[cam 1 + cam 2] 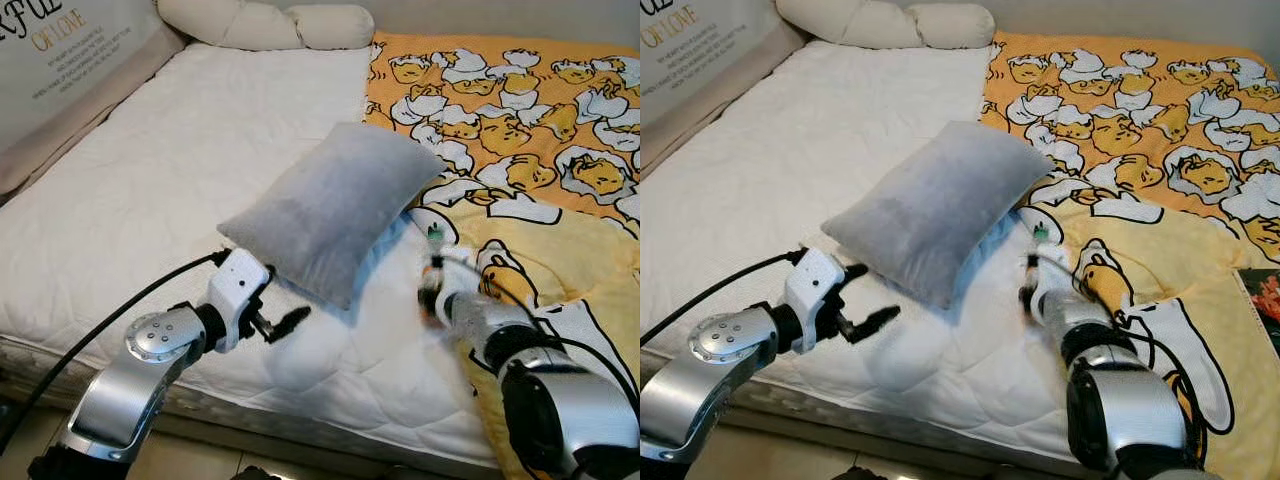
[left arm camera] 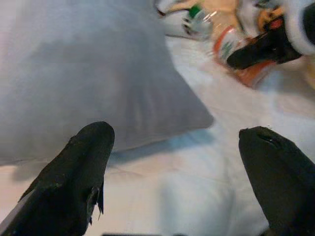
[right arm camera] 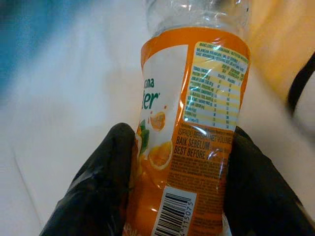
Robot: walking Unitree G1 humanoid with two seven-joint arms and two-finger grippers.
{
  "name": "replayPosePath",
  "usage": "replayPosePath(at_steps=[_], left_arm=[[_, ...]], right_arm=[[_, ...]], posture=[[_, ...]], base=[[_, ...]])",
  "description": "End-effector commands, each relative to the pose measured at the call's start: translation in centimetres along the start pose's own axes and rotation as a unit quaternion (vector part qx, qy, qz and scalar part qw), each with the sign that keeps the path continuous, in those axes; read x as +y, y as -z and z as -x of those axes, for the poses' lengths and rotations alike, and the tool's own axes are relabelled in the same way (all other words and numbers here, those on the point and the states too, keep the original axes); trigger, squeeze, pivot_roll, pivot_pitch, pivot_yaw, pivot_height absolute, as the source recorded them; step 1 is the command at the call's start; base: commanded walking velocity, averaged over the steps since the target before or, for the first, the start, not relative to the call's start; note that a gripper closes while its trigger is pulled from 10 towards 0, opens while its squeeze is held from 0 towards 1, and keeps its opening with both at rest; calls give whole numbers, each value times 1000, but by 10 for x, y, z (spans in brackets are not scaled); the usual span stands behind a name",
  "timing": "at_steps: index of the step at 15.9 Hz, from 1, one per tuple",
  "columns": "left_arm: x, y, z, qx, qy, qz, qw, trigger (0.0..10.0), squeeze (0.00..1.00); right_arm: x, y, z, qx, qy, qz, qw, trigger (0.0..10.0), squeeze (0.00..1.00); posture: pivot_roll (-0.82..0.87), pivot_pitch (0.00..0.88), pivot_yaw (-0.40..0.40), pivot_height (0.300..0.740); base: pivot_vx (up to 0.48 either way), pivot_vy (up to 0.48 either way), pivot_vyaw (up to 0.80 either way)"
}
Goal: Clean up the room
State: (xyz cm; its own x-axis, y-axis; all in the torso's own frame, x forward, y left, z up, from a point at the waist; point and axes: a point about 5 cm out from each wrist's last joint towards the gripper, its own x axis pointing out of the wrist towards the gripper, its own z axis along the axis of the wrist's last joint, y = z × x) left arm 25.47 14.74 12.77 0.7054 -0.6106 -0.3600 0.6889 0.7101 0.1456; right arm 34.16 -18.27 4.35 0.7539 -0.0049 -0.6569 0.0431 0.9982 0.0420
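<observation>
A grey pillow (image 1: 330,205) lies tilted in the middle of the white mattress (image 1: 150,190). My left gripper (image 1: 287,293) stands open just off the pillow's near corner, with nothing between its fingers (image 2: 78,172). Right of the pillow, at the edge of the yellow blanket, my right gripper (image 3: 182,147) is shut on a clear plastic bottle (image 3: 192,123) with an orange label. The bottle (image 1: 432,262) has a green cap and looks blurred in the head views. It also appears beyond the pillow in the left wrist view, bottle (image 2: 221,39).
A yellow blanket (image 1: 520,130) with a cartoon egg print covers the bed's right half. A long white pillow (image 1: 265,25) lies at the head end, beside a padded panel (image 1: 60,50) with lettering. The mattress's front edge (image 1: 300,410) runs close to my arms.
</observation>
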Motion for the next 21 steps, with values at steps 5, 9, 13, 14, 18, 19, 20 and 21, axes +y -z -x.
replayPosePath(at_steps=[5,9,13,14,18,19,20,21], left_arm=[[4,-8,6,-23,-70,19,997,10000,0],[25,-8,6,-38,-221,24,974,10000,0],[31,-3,10,-24,-278,25,960,10000,0],[30,-4,10,-25,-279,22,960,10000,0],[30,-8,8,-36,-287,28,957,10000,0],[28,-7,7,-39,-281,44,958,10000,0],[27,-7,7,-42,-280,54,957,10000,0],[27,-6,7,-42,-282,62,956,10000,0]], right_arm=[[-10,-46,33,-201,-41,-71,976,6941,0],[42,-62,90,-341,-203,-16,918,10000,0],[57,-50,101,-325,-208,-4,923,10000,0],[57,-48,102,-321,-209,-5,924,10000,0],[56,-38,101,-300,-195,2,934,10000,0],[59,-39,102,-300,-197,3,933,10000,0],[61,-39,104,-299,-200,5,933,10000,0],[63,-38,105,-295,-204,4,933,10000,0]], posture=[[-107,0,60,740],[-119,0,61,740],[-90,0,40,740],[-82,0,35,740],[-69,0,25,740],[-77,0,31,740],[-76,0,31,740],[-78,0,34,740]], base=[[0,0,0],[0,0,400],[0,0,800],[0,0,800],[0,0,800],[0,0,800],[0,0,800],[0,0,800]])
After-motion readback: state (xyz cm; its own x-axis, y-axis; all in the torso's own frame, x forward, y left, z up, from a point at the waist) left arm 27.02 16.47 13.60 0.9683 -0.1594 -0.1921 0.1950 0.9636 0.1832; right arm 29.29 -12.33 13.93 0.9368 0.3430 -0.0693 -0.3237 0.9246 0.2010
